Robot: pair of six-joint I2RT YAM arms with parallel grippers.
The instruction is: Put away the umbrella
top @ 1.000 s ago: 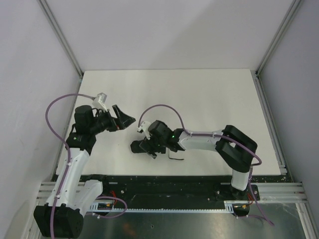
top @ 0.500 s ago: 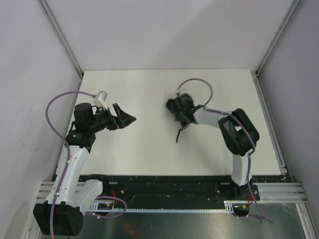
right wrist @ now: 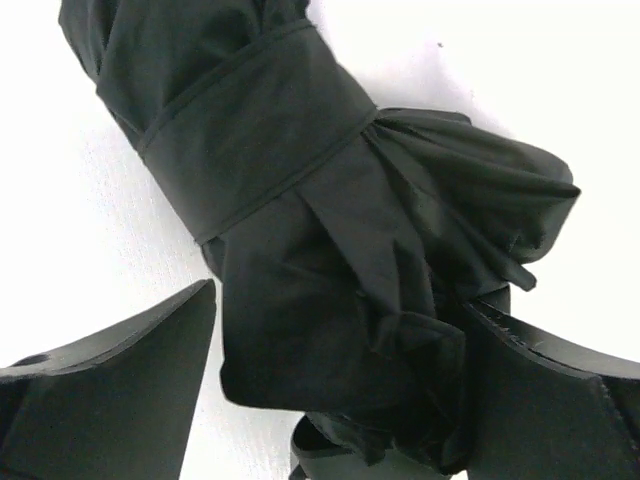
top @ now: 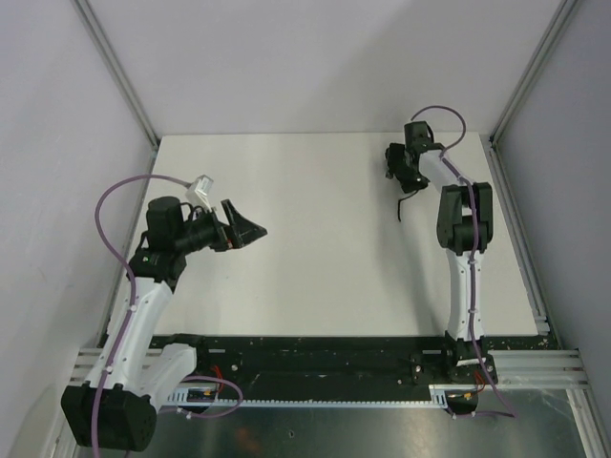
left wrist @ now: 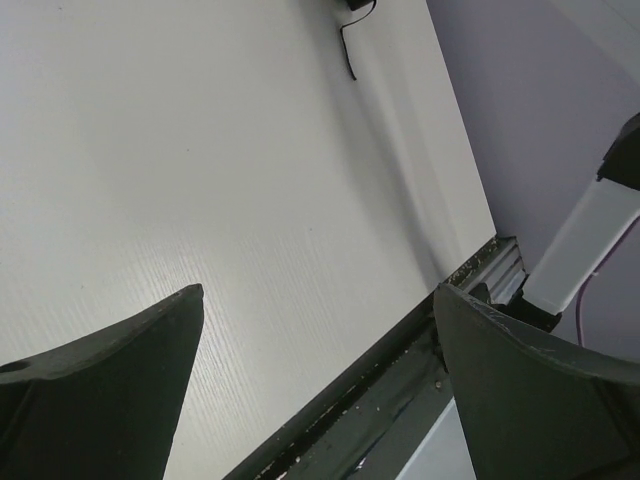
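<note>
Arm on right (top: 460, 221) reaches far, tool (top: 394, 168) open around umbrella (right wrist: 300, 200)

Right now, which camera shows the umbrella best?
The right wrist view: the umbrella fills the frame, its folded black fabric and wrap strap clear. The top external view shows only a dark bundle with a dangling cord near the table's far right corner. The left wrist view catches just that cord at its top edge.

You get bright, even overhead light, table (top: 315, 191) blown-out white at your right wrist, soft shadows, umbrella (right wrist: 300, 230) folds sharp, left gripper (left wrist: 318, 300) edges soft
</note>
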